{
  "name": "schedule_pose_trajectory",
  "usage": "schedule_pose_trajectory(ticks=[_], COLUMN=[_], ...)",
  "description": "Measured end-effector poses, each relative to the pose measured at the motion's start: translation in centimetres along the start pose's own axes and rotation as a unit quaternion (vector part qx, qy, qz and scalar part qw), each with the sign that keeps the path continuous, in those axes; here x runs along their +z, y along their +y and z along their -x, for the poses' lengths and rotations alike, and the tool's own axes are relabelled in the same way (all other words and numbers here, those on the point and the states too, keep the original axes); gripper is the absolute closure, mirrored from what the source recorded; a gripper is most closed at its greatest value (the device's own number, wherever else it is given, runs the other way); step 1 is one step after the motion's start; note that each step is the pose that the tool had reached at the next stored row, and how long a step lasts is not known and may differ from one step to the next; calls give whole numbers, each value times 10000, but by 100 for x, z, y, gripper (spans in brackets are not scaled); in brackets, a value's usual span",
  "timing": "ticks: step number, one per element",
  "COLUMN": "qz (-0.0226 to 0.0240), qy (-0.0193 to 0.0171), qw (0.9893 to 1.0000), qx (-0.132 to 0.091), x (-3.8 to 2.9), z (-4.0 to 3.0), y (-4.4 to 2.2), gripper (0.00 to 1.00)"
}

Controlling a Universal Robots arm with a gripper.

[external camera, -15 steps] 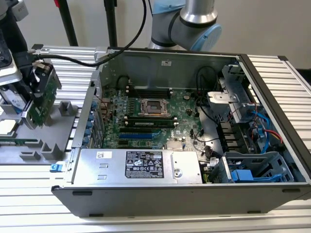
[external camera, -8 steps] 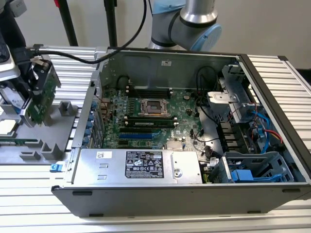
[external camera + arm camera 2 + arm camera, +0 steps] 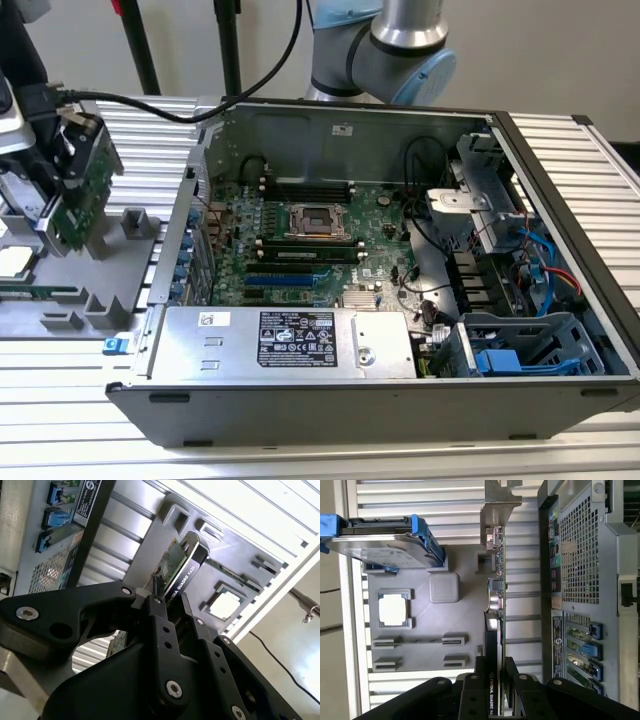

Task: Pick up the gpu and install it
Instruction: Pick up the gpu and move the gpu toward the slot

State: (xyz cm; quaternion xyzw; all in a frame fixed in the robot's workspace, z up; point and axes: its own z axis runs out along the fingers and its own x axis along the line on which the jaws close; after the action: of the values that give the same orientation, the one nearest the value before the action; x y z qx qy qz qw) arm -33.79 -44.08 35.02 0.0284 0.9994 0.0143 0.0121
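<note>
Being clenched edgewise in the tool [image 3: 170, 597], the gpu [image 3: 180, 562] is held above the grey tray [image 3: 455, 625] on the surface [image 3: 40, 380], apparently clear of its slots. A processor chip [image 3: 394, 608] and a blue-railed drive [image 3: 380, 542] are seated in the tray; the open computer case [image 3: 300, 400] is set just beside.

Matte black jointed hand [image 3: 172, 600] dotted with silver screws [image 3: 26, 613]; silver arm [image 3: 410, 25] with pale blue joint cap [image 3: 432, 75]; black cable [image 3: 140, 101].
</note>
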Motion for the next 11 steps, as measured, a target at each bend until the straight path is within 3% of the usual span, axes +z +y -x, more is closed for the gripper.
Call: schedule_pose_trajectory(ticks=[11], qz=[0], qy=[0], qw=[10000], qx=[-1], x=[-105], z=[3], y=[3], gripper=[100])
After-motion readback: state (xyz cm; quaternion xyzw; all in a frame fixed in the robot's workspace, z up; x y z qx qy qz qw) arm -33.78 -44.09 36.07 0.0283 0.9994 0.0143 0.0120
